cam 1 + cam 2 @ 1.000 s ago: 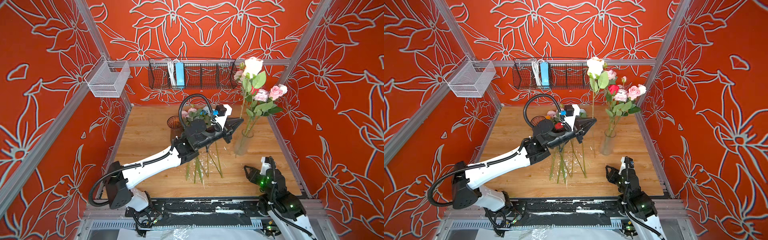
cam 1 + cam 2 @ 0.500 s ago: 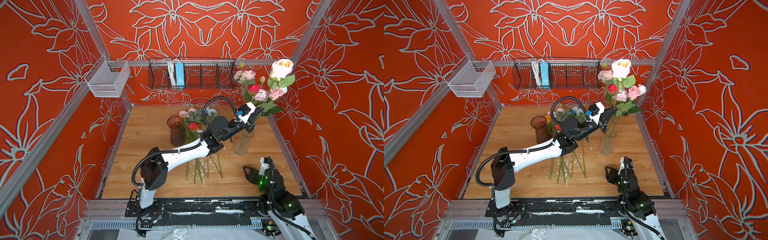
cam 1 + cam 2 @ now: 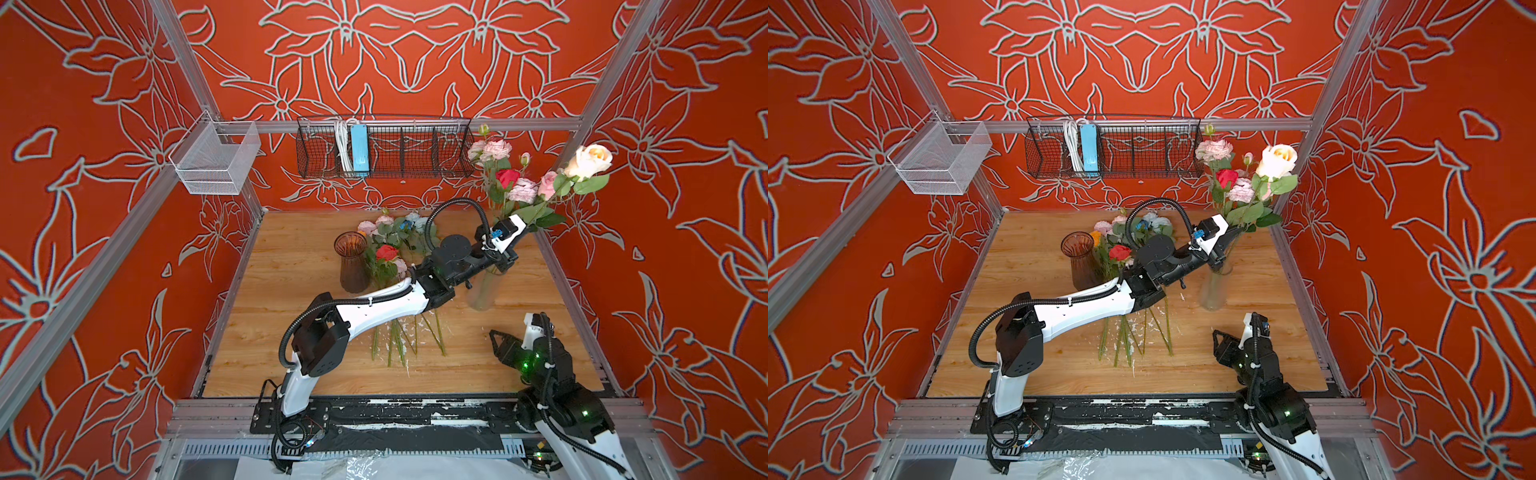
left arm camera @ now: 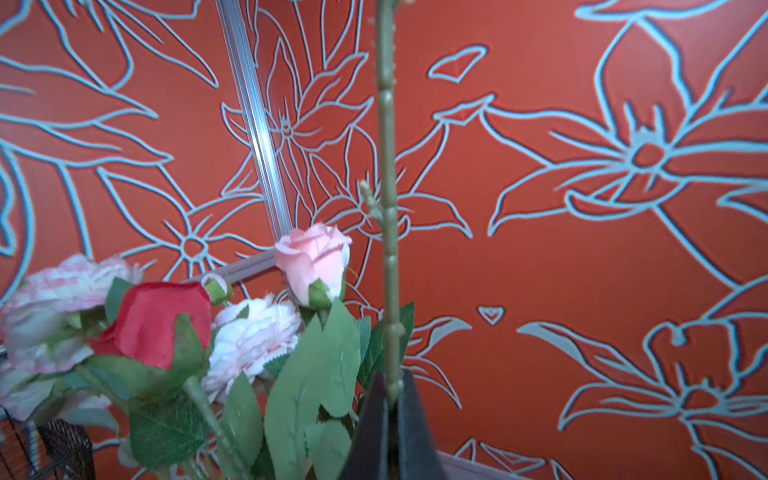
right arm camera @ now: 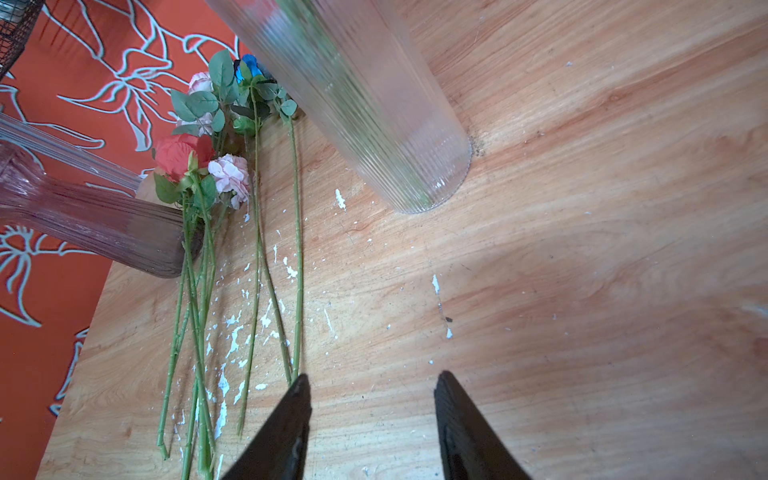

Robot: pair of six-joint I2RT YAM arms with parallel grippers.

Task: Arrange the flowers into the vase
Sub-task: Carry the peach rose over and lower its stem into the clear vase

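A cream-white rose (image 3: 590, 160) (image 3: 1277, 160) leans out to the right, and my left gripper (image 3: 524, 230) (image 3: 1234, 237) (image 4: 391, 386) is shut on its green stem (image 4: 386, 208), just above the clear ribbed vase (image 3: 484, 291) (image 3: 1214, 291) (image 5: 374, 104). The stem's lower end is hidden behind the gripper. In that vase stand a red rose (image 3: 508, 178) (image 4: 153, 324), pink peonies (image 3: 494, 149) and a pink rose (image 4: 313, 257). More flowers (image 3: 386, 253) (image 5: 195, 158) lie on the table, stems toward the front. My right gripper (image 3: 496, 338) (image 3: 1219, 337) (image 5: 370, 382) hovers open and empty near the front right.
An empty amber glass vase (image 3: 352, 262) (image 3: 1081, 259) stands left of the lying flowers. A black wire basket (image 3: 384, 145) with a blue power strip hangs on the back rail, a white mesh basket (image 3: 216, 160) at the left corner. White flecks dot the wooden table (image 3: 291, 291).
My left arm has swung right, carrying the cream-white rose from the bouquet's left side to its right, and the bloom now tilts right. The right arm has stayed in place.
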